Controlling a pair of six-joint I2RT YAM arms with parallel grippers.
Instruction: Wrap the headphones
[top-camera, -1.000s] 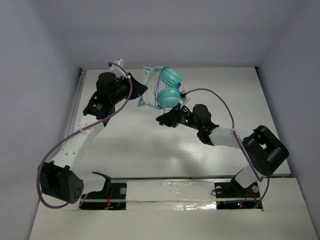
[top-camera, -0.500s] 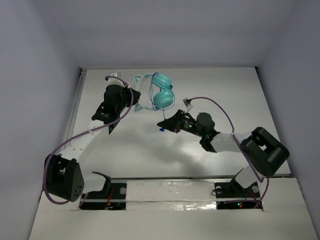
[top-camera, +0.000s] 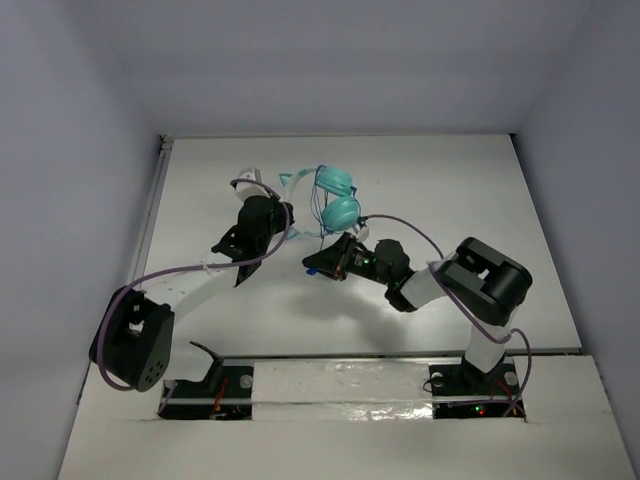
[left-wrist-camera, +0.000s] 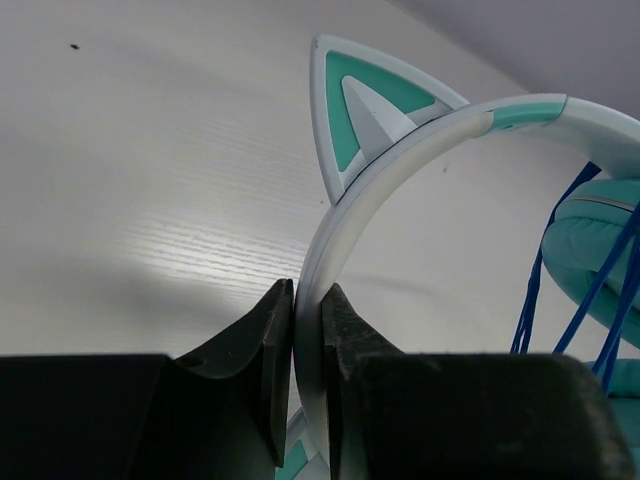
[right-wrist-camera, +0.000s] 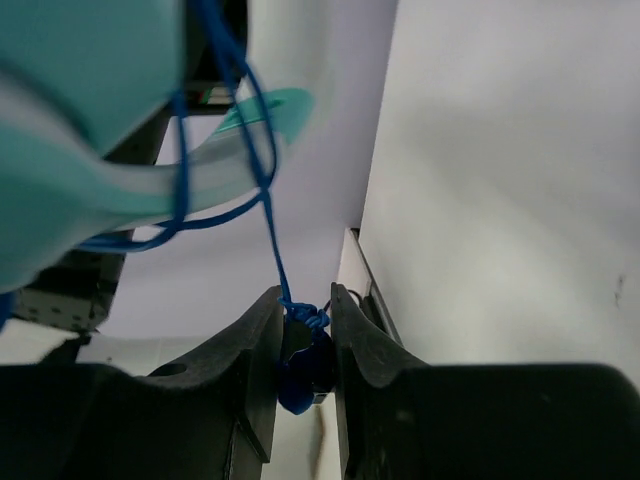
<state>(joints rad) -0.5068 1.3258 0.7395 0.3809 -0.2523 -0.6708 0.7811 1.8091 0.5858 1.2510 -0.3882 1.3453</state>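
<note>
We see the headphones near the middle of the desk, toward its far half, between the two arms. The left hand comes at them from the left and the right hand sits just in front of them.

In the left wrist view, the left hand's two dark fingers are pressed flat against either side of the pale headband, with no gap showing, so this hand is clamped tight on the band. One cat-ear point stands up from the band just above the grip, teal inside a pale rim. To the right of it we see part of a teal earcup with several strands of the thin dark-blue cord running across it (how many turns we cannot count). Whether the earcups touch the desk we cannot tell.

In the right wrist view, the right hand's jaws are closed partway on a small dark-blue lump at the end of the cord, which looks knotted or looped around it. From that pinch the cord rises taut and then loops loosely around the blurred teal and pale body of the headphones filling the upper left.

Thick purple cables trail along both arms.
</note>
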